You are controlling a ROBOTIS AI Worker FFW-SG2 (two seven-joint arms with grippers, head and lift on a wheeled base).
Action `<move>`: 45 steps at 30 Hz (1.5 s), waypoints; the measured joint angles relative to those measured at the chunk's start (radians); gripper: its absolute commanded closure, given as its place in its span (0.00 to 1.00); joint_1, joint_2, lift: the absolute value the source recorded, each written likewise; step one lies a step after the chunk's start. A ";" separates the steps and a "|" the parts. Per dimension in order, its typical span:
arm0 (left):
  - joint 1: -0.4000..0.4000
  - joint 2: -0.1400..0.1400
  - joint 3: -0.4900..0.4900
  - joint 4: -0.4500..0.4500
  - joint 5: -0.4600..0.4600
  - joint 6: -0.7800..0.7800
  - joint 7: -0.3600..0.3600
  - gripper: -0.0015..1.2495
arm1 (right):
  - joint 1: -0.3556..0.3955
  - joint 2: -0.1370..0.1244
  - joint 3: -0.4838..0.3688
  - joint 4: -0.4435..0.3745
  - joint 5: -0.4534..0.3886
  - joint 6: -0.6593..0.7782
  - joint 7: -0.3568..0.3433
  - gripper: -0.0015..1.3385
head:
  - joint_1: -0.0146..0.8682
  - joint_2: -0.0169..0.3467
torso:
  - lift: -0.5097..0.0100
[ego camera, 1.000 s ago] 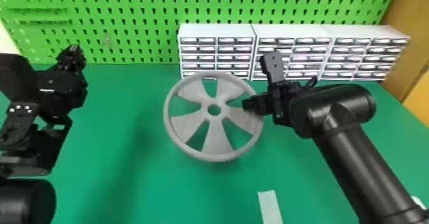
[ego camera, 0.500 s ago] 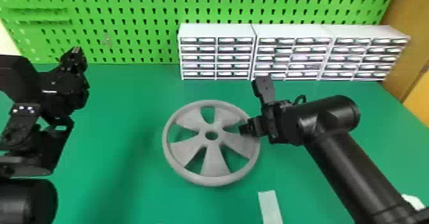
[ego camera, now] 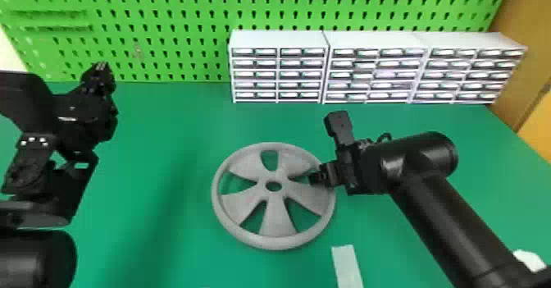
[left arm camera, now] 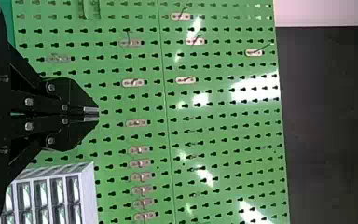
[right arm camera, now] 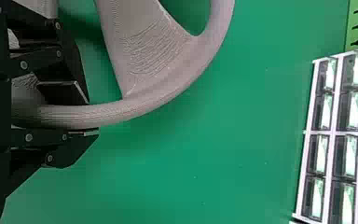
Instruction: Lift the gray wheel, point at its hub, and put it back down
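The gray wheel (ego camera: 275, 227) is low over the green table, roughly level; whether its underside touches the surface I cannot tell. At its right side my right gripper (ego camera: 317, 177) is shut on the rim. In the right wrist view the rim of the gray wheel (right arm camera: 154, 100) passes between the two fingers of my right gripper (right arm camera: 92, 118). Up at the left of the head view hangs my left gripper (ego camera: 100, 70), away from the wheel. The left wrist view has my left gripper (left arm camera: 92, 115) shut, holding nothing, before the pegboard.
White drawer units (ego camera: 278, 41) stand along the back of the green table (ego camera: 164, 143), against the green pegboard (ego camera: 164, 16). A pale strip (ego camera: 346, 266) lies near the front, right of the wheel. A wooden panel (ego camera: 529, 61) rises at the far right.
My right gripper has come down and a little toward the front and left, with the gray wheel in it. The wheel has gone from raised and tilted to lower and flatter. The left arm has stayed still.
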 measured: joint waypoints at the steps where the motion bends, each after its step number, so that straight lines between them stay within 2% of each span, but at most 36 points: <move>1: -0.001 0.000 -0.001 0.001 0.000 0.000 0.000 0.98 | 0.000 0.000 0.000 0.005 0.000 -0.001 0.000 0.99 | 0.80 0.18 | 0.81; 13: -0.003 0.000 -0.007 0.006 0.003 0.000 0.000 0.98 | 0.001 0.000 -0.003 0.041 0.003 -0.005 0.000 0.99 | 0.80 0.18 | 0.81; 30: -0.003 0.000 -0.011 0.009 0.005 0.001 0.000 0.98 | 0.000 0.002 -0.001 0.053 0.003 -0.007 0.000 0.98 | 0.80 0.18 | 0.81; 33: -0.003 0.000 -0.011 0.010 0.006 0.001 0.000 0.98 | 0.000 0.002 -0.002 0.053 0.003 -0.007 0.000 0.93 | 0.80 0.18 | 0.81; 41: -0.003 0.000 -0.012 0.011 0.009 0.001 0.000 0.98 | -0.007 0.006 0.011 0.053 0.043 0.006 0.000 0.61 | 0.80 0.18 | 0.81; 45: -0.003 0.000 -0.013 0.012 0.010 0.001 0.000 0.98 | -0.011 0.008 0.017 0.053 0.054 0.008 0.000 0.58 | 0.80 0.18 | 0.81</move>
